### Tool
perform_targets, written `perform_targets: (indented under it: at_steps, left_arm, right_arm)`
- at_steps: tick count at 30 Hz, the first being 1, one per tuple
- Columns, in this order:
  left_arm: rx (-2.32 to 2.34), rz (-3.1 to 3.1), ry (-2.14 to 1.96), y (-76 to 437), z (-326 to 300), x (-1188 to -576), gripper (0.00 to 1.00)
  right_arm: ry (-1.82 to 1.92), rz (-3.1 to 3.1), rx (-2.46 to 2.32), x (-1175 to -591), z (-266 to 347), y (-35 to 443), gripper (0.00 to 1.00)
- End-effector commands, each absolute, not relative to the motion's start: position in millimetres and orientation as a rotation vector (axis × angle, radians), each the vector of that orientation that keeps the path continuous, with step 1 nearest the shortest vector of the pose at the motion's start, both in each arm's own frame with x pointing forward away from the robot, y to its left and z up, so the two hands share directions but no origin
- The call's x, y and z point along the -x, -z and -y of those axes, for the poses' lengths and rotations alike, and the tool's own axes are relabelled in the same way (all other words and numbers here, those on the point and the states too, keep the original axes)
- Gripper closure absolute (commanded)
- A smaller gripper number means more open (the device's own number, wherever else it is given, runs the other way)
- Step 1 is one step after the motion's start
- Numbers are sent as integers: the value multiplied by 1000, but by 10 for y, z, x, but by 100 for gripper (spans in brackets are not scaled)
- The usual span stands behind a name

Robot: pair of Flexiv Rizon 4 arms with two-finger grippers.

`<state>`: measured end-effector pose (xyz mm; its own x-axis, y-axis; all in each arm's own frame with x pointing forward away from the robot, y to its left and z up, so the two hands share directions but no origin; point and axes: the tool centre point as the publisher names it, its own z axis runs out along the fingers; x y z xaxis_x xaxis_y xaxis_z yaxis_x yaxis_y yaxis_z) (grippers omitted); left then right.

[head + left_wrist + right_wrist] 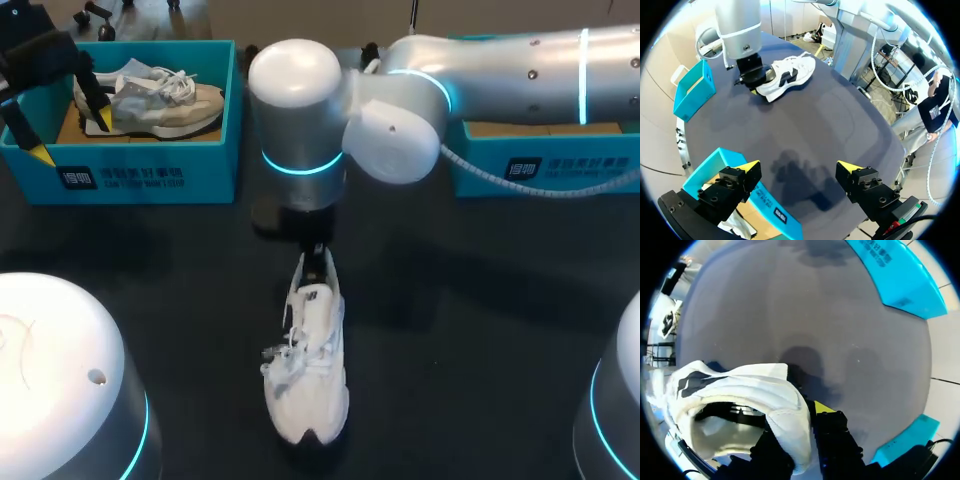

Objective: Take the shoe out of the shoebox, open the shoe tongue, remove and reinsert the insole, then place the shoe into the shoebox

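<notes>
A white shoe point(306, 365) lies on the dark table near the middle, toe toward the front edge. My right arm reaches in from the right, and its gripper point(318, 260) stands at the shoe's heel. In the right wrist view that gripper point(807, 415) is shut on the heel collar of the white shoe point(755, 395), one finger inside and one outside. My left gripper point(70, 138) hangs open over the teal shoebox point(150, 175) at the back left. From the left wrist, that gripper point(799, 170) holds nothing, and the white shoe point(790, 74) lies far ahead.
A grey and beige shoe point(160, 100) lies inside the back-left shoebox. A second teal shoebox point(545, 165) stands at the back right, partly under my right arm. Bare dark table surrounds the white shoe.
</notes>
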<state>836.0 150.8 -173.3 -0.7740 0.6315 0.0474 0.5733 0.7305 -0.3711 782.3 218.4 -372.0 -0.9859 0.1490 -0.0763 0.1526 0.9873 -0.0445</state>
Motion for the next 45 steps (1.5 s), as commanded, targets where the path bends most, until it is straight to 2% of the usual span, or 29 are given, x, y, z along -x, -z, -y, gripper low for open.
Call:
perform_targets:
  at_steps: [1, 4, 10, 28, 33, 36, 43, 45]
  left_arm:
    - [971, 2761, -502, 1732, -1513, -8360, 0]
    - [971, 2761, -502, 1732, -1513, -8360, 0]
    - [971, 2761, -502, 1732, -1513, -8360, 0]
    - [971, 2761, -502, 1732, -1513, -8360, 0]
    - [971, 2761, -502, 1732, -1513, -8360, 0]
    - [971, 2761, -502, 1732, -1513, -8360, 0]
    - [971, 2761, -502, 1732, -1513, -8360, 0]
    - [971, 2761, -502, 1732, -1513, -8360, 0]
  right_arm:
    - [92, -3015, -217, -7839, -2059, 3349, 100]
    - [127, -2964, -187, -7927, -1959, 3103, 100]
    - [57, -2851, -166, -8206, -1522, 2238, 100]
    - [57, -2851, -166, -8206, -1522, 2238, 100]
    - [306, -2731, -185, -8713, -823, 1954, 100]
    - [314, -2713, -217, -9046, -403, 1745, 100]
    - [199, -2627, -12, -9524, -54, 1155, 100]
    - [289, -2648, -22, -9675, 52, 1065, 100]
